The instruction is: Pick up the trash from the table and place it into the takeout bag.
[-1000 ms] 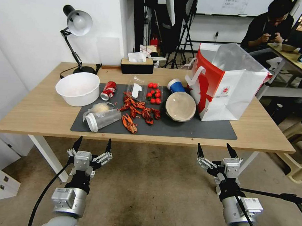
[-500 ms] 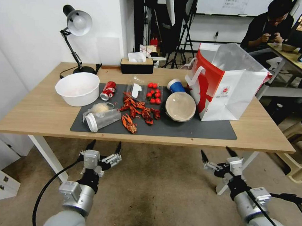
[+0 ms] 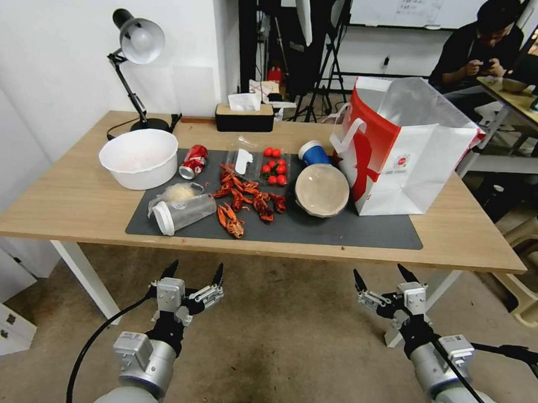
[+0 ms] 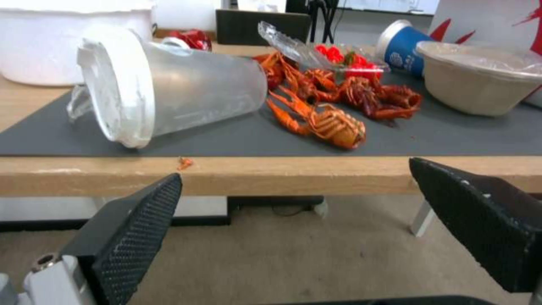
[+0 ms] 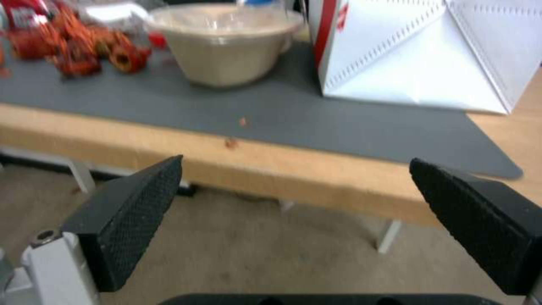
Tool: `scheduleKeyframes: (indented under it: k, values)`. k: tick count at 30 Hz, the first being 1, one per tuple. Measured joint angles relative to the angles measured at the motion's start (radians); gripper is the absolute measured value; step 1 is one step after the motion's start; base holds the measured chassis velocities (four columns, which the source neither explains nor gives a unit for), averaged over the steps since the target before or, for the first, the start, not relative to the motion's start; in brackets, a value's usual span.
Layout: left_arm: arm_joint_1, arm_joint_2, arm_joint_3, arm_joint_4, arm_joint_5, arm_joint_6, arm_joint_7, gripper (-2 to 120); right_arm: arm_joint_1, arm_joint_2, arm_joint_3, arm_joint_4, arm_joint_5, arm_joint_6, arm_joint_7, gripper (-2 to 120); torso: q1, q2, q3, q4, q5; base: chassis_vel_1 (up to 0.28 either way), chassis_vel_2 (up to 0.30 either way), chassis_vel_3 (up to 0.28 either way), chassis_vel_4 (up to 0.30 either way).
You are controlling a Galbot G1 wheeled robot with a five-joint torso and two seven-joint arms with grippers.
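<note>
**Trash on table, both claws low and spread, nothing held**

Trash lay spread over the dark grey mat on the table. The tan bowl with its clear domed lid sat upright on the mat, just beside the takeout bag. The blue-and-white paper cup lay tilted behind the bowl, close to the bag's red side panel. The clear white-lidded plastic cup lay on its side near the mat's front left part, lid end toward the table's front edge. The red soda can lay on its side at the mat's back left, next to a large white bowl that stood on the bare wood.

Crayfish shells were piled mid-mat between the plastic cup and the tan bowl. A clear tray of cherry tomatoes sat behind them. A desk lamp and a black tissue box stood along the back of the table.

The takeout bag stood upright at the mat's right end, mouth open.

Left claw hung in front of the front edge of the table, over the floor, fingers spread, empty. In its wrist view the plastic cup lay at the upper left, above the left fingertip.

Right claw hung in front of the front edge as well, fingers spread, empty, facing the tan bowl and the bag.
</note>
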Motion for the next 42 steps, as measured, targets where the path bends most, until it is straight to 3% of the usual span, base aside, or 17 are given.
scheduleKeyframes:
  k: [9,10,15,18,19,22,31,36,42]
  values:
    - [-0.005,0.006,-0.006,0.001,-0.003,-0.003,0.008,100,0.098,-0.014,-0.02,0.002,0.098,0.001,0.009,100,0.0,0.0,0.0,0.0005,0.0002,0.0,0.0,0.0,0.0]
    - [-0.018,0.013,0.0,0.01,-0.008,-0.003,0.012,100,0.139,-0.021,-0.022,-0.003,0.131,0.0,0.023,100,0.0,0.0,0.0,-0.0006,-0.0003,0.0,0.0,0.0,0.0]
    - [-0.02,0.012,0.002,0.016,-0.01,-0.008,0.014,100,0.223,-0.044,-0.046,-0.018,0.231,-0.024,0.06,100,0.0,0.0,0.0,0.0003,0.0002,0.0,0.0,0.0,0.0]
    - [-0.016,0.002,-0.003,0.015,-0.003,-0.012,0.014,100,0.373,-0.05,-0.129,-0.029,0.576,-0.138,0.269,100,0.0,0.0,0.0,0.0002,-0.0001,0.0,0.0,0.0,0.0]
    - [-0.016,0.002,-0.003,0.015,-0.003,-0.012,0.014,100,0.373,-0.05,-0.129,-0.029,0.576,-0.138,0.269,100,0.0,0.0,0.0,0.0002,-0.0001,0.0,0.0,0.0,0.0]
    - [-0.007,-0.002,-0.01,0.012,0.003,-0.014,0.013,100,0.445,-0.019,-0.17,-0.049,0.806,-0.204,0.419,100,0.0,0.0,0.0,0.0002,0.0,0.0,0.0,0.0,0.0]
    - [0.004,-0.002,-0.024,0.007,0.006,-0.022,0.011,100,0.546,0.047,-0.242,-0.128,1.085,-0.255,0.543,100,0.0,0.0,0.0,0.0001,-0.0001,0.0,0.0,0.0,0.0]
    - [0.008,-0.004,-0.023,0.007,0.011,-0.023,0.012,100,0.596,0.071,-0.254,-0.159,1.175,-0.264,0.59,100,0.0,0.0,0.0,0.0002,0.0,0.0,0.0,0.0,0.0]
    - [0.02,-0.007,-0.022,0.013,0.017,-0.043,0.009,100,0.636,0.112,-0.251,-0.192,1.226,-0.25,0.655,83,0.0,0.0,0.0,0.0002,0.0,0.0,0.0,0.0,0.0]
